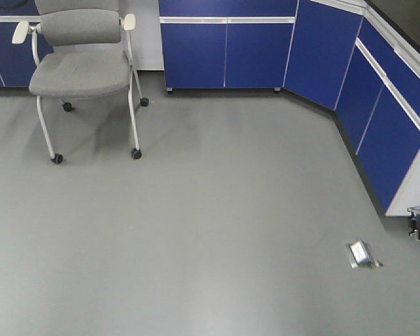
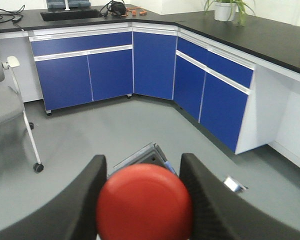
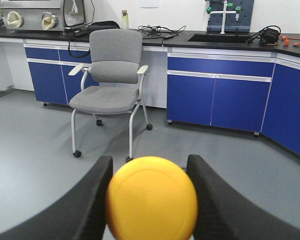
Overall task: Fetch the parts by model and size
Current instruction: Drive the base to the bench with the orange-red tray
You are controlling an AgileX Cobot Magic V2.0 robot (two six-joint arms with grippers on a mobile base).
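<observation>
The left gripper point(image 2: 142, 167) was clenched on the red switch point(image 2: 144, 202). Its two dark fingers point(image 2: 87, 200) pressed the sides of the round red cap, which filled the gap between them. The switch's base was hidden under the cap. Just behind the cap a grey and blue box point(image 2: 142, 154) showed in part. Further right a small silver plate point(image 2: 235, 184) lay on the grey floor point(image 2: 115, 130). Beyond stood blue cabinets point(image 2: 80, 70) under a black bench point(image 2: 250, 35) that turned a corner, with a potted plant point(image 2: 225, 7) on it.

The right gripper point(image 3: 150, 160) was likewise clamped on the yellow switch point(image 3: 152, 197), its cap held between the dark fingers point(image 3: 92, 200) and its base out of sight. Well beyond it a grey chair point(image 3: 107, 75) on castors stood on the floor in front of the cabinets. A sink point(image 3: 217, 37) and headphones point(image 3: 270, 35) were on the bench behind.

The front view showed neither switch. It showed the chair at the upper left, the cabinets along the back and right, the silver plate low on the right, and the edge of a box at the right border.
</observation>
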